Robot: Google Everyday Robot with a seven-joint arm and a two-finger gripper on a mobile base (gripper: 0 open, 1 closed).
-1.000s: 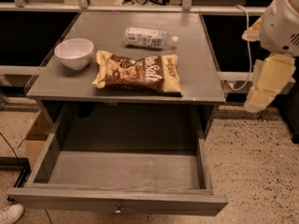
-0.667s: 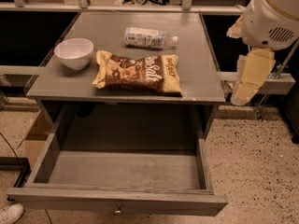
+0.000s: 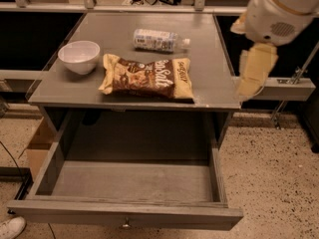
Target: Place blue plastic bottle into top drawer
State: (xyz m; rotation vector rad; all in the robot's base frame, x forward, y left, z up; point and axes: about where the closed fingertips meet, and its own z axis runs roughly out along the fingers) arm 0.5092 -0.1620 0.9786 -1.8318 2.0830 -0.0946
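The blue plastic bottle [image 3: 159, 39] lies on its side at the back middle of the grey table [image 3: 209, 78], white cap pointing right. The top drawer [image 3: 134, 183] is pulled wide open below the table, with nothing in it and a small knob at its front. My gripper [image 3: 249, 83] hangs in the air off the table's right edge, pale yellow fingers pointing down, well right of the bottle and holding nothing that I can see.
A brown-yellow chip bag [image 3: 147, 77] lies at the table's front middle. A white bowl [image 3: 79, 57] stands at the left. A cardboard box [image 3: 37, 151] sits on the floor to the left of the drawer. A white shoe [image 3: 10, 228] shows at the bottom left.
My arm and gripper have moved left toward the table's right edge. The bottle, bag, bowl and drawer have not moved.
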